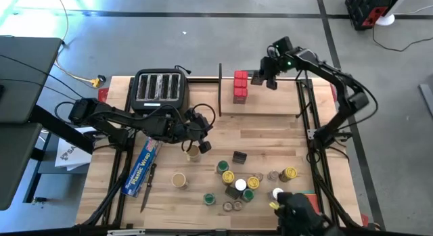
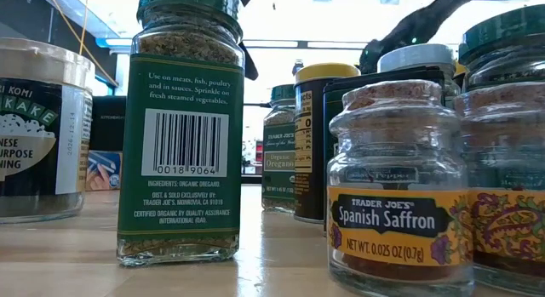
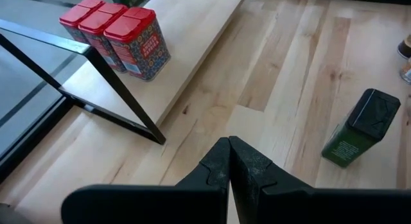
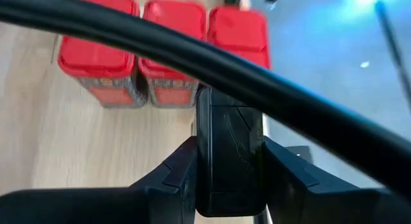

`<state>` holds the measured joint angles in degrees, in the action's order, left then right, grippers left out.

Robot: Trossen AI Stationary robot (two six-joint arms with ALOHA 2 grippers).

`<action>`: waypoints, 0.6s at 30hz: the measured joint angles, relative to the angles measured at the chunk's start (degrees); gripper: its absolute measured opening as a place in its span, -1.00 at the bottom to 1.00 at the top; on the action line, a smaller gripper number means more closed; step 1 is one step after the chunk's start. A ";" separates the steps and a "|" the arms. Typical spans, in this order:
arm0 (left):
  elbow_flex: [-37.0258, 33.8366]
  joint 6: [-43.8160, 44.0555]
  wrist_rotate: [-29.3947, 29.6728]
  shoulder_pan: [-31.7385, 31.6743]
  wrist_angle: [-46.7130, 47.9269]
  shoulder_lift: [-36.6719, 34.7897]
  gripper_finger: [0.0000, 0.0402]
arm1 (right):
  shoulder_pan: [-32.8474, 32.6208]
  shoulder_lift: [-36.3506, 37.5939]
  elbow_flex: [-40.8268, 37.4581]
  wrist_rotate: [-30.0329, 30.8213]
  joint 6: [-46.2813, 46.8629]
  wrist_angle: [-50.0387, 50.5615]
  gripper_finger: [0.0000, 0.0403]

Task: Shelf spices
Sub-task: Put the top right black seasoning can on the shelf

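The right gripper (image 4: pixel 225 179) grips a black box (image 4: pixel 228 153) with a glossy flip lid, just beside three red rectangular tins (image 1: pixel 240 86) on the light-wood shelf (image 1: pixel 270 104). Well clear of the shelf, over the tabletop (image 1: pixel 270 138), the left gripper (image 3: pixel 229 161) is clenched empty.

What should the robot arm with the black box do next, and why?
Probably lower the black box onto the shelf beside the three red tins and let go. The right gripper is shut on the box and hangs over the shelf, right by the tins, with bare board next to them. The left gripper waits shut over the table.
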<state>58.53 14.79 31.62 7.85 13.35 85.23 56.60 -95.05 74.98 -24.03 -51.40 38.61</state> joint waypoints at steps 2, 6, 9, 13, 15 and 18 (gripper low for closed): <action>0.00 0.00 0.00 0.09 0.01 0.00 -1.00 | 0.06 -2.41 0.73 -0.04 -1.02 0.31 -0.39; -0.01 0.00 -0.02 0.09 -0.01 0.00 -1.00 | 0.06 -5.40 2.08 -0.08 -1.62 0.17 -0.39; -0.01 0.00 -0.02 0.09 -0.01 0.00 -1.00 | 0.06 -6.62 2.64 0.03 -1.69 0.06 -0.38; -0.01 0.00 -0.77 0.09 -0.04 0.00 -1.00 | 0.09 -7.31 2.66 0.26 -2.09 -0.55 -0.35; -0.01 0.00 -0.92 0.09 -0.05 0.00 -1.00 | 0.06 -7.44 2.58 0.44 -2.74 -0.57 -0.34; -0.01 0.00 -1.07 0.09 -0.06 0.00 -1.00 | 0.06 -7.44 2.55 0.44 -2.86 -0.68 -0.33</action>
<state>58.53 14.79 30.55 7.94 13.30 85.23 56.66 -102.50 77.54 -23.59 -54.26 37.93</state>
